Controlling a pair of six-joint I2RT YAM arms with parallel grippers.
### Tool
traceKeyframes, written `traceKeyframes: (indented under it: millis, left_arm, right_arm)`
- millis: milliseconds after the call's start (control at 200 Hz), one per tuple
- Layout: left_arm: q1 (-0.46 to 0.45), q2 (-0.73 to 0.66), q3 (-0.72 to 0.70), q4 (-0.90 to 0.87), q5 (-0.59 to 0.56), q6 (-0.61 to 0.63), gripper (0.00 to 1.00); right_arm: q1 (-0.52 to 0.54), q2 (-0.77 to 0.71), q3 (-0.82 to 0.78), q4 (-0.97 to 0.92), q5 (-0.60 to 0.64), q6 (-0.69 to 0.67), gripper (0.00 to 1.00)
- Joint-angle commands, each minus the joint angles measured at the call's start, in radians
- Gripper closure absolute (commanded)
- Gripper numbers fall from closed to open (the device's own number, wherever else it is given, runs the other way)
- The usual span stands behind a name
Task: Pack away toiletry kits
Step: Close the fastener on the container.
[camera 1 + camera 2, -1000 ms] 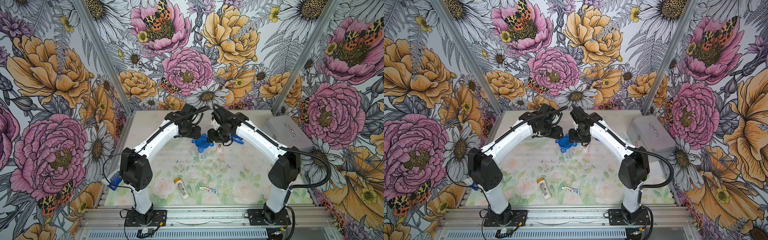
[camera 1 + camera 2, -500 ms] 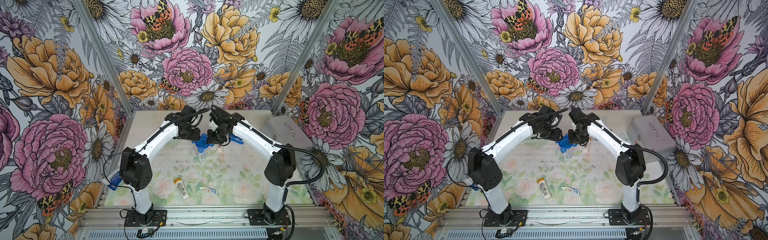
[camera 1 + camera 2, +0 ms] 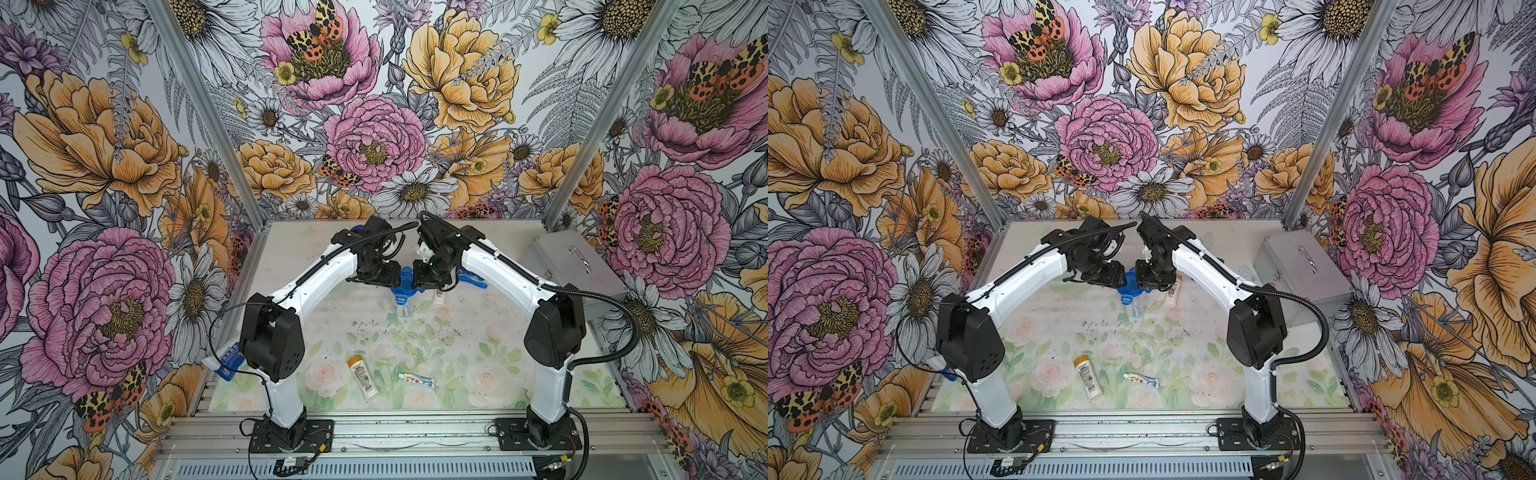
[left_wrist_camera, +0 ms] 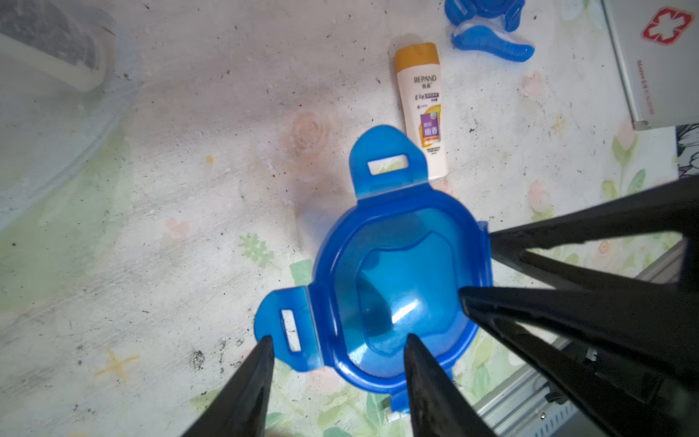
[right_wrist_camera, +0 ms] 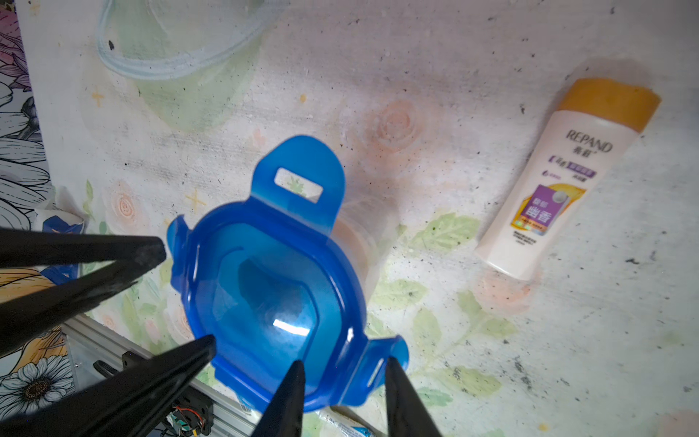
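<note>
Compared with one second earlier, the right arm (image 3: 494,266) is sitting closer in to the blue lid (image 3: 405,291), and the right jaws are standing narrower. The left arm (image 3: 324,274) has come down a little and is still moving.

The lid is resting on the upright clear cup (image 3: 405,309) at mid-rear of the worktop (image 3: 457,332), directly between the two wrists in both top views. Its tabs are pointing outward, one toward each arm, so both arms are equally near.

- Left jaws: standing apart and straddling the tab (image 4: 272,314) on their own side, one tip over the tab and the other over the lid rim.
- Right jaws: flanking the opposite tab (image 5: 395,350) with a narrow gap. Whether they are clamping it cannot be told.

The step in hand is probably the latching of these opposite tabs down against the cup wall. The governing relation is therefore each tab lying squarely between its own jaws.

A bottle (image 3: 363,376) and a toothpaste tube (image 3: 416,379) are lying unpacked toward the front edge, well apart from both sets of jaws. A second bottle (image 4: 421,109) is lying near the cup.
</note>
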Motion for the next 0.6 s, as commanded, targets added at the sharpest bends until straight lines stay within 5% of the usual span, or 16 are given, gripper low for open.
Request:
traceKeyframes:
  millis: [0,595]
  left_arm:
    - [0.011,-0.016,-0.02,0.004,0.024,-0.005,0.45]
    - [0.019,-0.007,-0.045,0.006,0.064,-0.004,0.46]
  right_arm:
    - [-0.005,0.028,0.029,0.007,-0.021,-0.008,0.65]
    - [-0.004,0.059,0.02,0.009,-0.088,-0.042,0.63]
